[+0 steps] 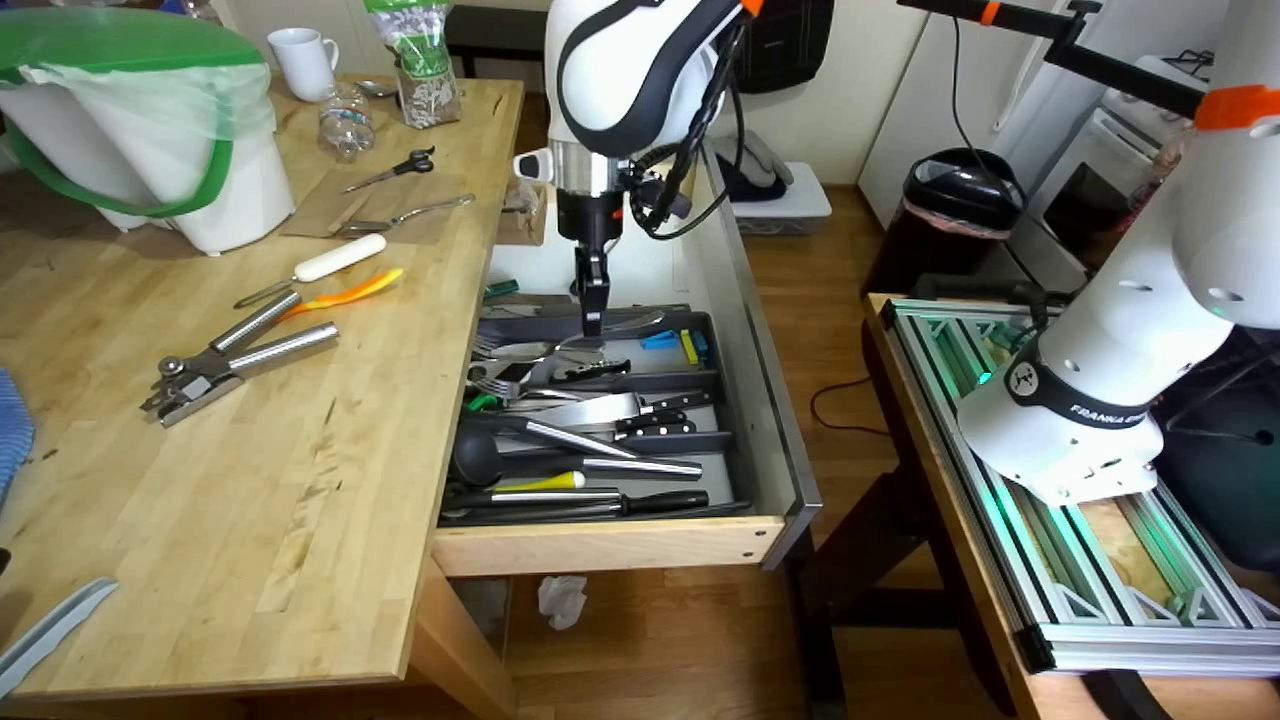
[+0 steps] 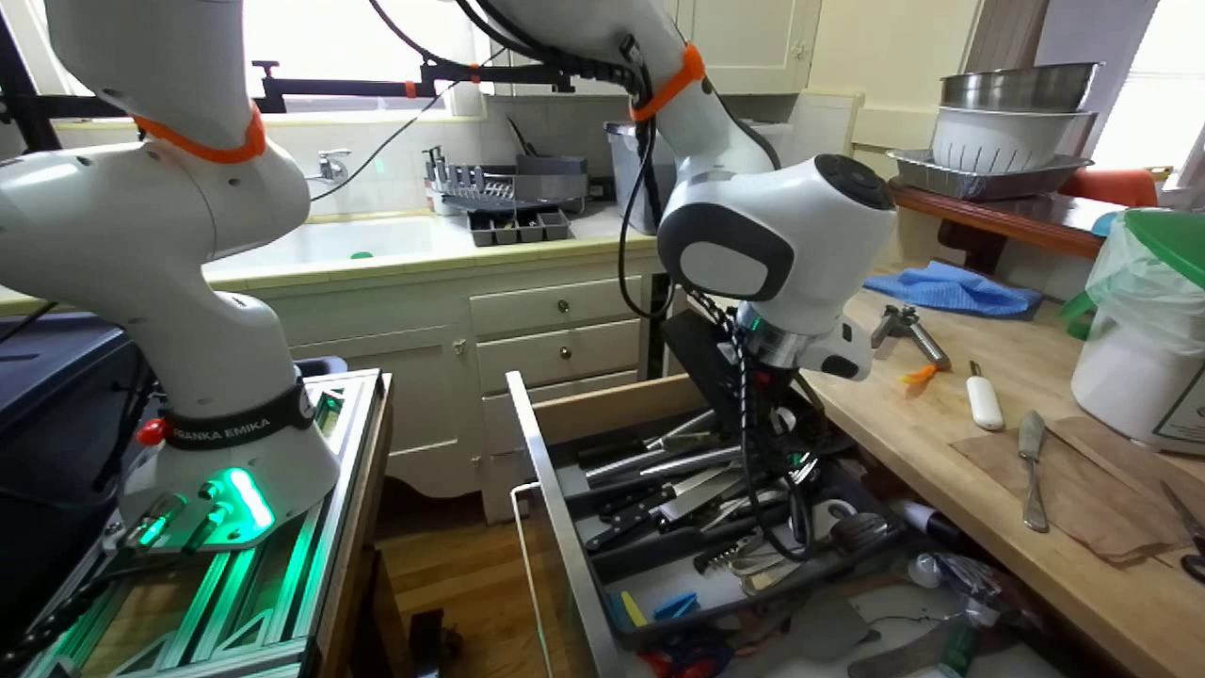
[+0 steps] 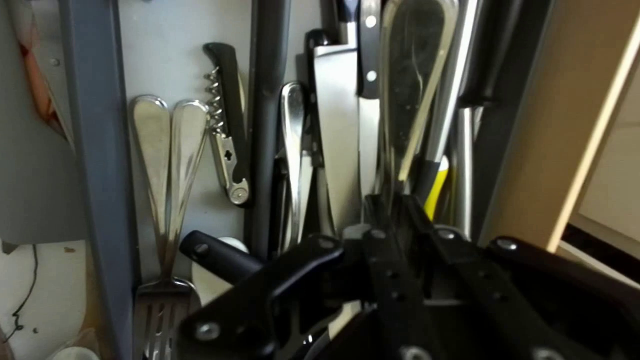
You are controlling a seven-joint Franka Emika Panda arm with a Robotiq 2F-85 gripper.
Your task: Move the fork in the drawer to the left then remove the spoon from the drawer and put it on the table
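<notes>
Pincer: fingers nearly together with the thin neck of a steel flatware handle between them, looks like a proper pinch to me

Steel flatware handle: over the dark grey cutlery tray in the drawer, broad end sticking out past the pincer; the wrist view hides the head, an exterior view kinda suggests tines, so fork is my best guess, don't quote me

Fork handling: stiff, light, basically unbreakable, but polished metal on a skinny neck will probably swivel; imo squeeze the flats near the balance point

Pair of forks: same compartment as the waiter's corkscrew, handles splayed, heads overlapping; tines love to snag, so I'd steer the held piece clear of them

Chef's knife: blade in the next compartment, partly behind other stuff in the wrist view; steel on steel slides easily, so a dropped fork could skate

Spoon: can't pick it out for sure in that pile; should be light and slick too, bowl end heavier, so grab the handle close to the bowl, not at the tip

Bench: firm wood right beside the drawer; a spoon would clatter and maybe rock on its bowl there, so lower it fully before letting go
</notes>
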